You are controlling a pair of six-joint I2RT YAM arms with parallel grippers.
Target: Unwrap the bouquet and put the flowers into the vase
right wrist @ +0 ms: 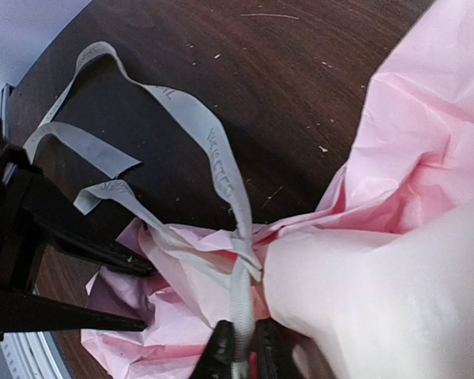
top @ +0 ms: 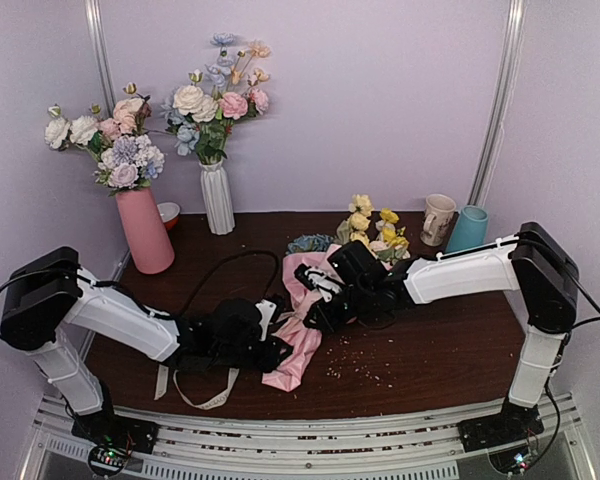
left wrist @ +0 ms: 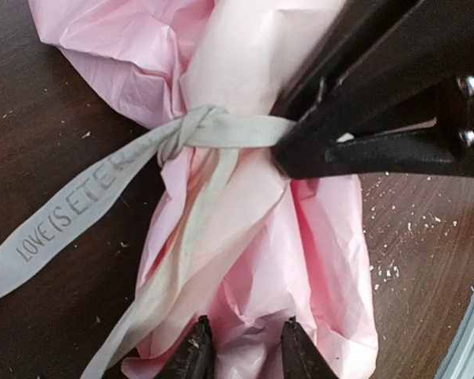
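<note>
Right gripper (right wrist: 241, 355) is pinching the ribbon (right wrist: 219, 164); left gripper (left wrist: 243, 347) is part open around the tail of the bouquet (left wrist: 245, 237). Nothing is untied yet; flowers (top: 365, 222) are waiting, wrapped, for the vase (top: 468, 228).

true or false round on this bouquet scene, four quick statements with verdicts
1. The ribbon is knotted around the pink paper. True.
2. The right tool pinches the ribbon. True.
3. The flowers stand in the blue vase. False: they lie on the table in their paper, and nothing sticks out of that vase.
4. The pink vase has tipped over. False: it stands upright.
</note>
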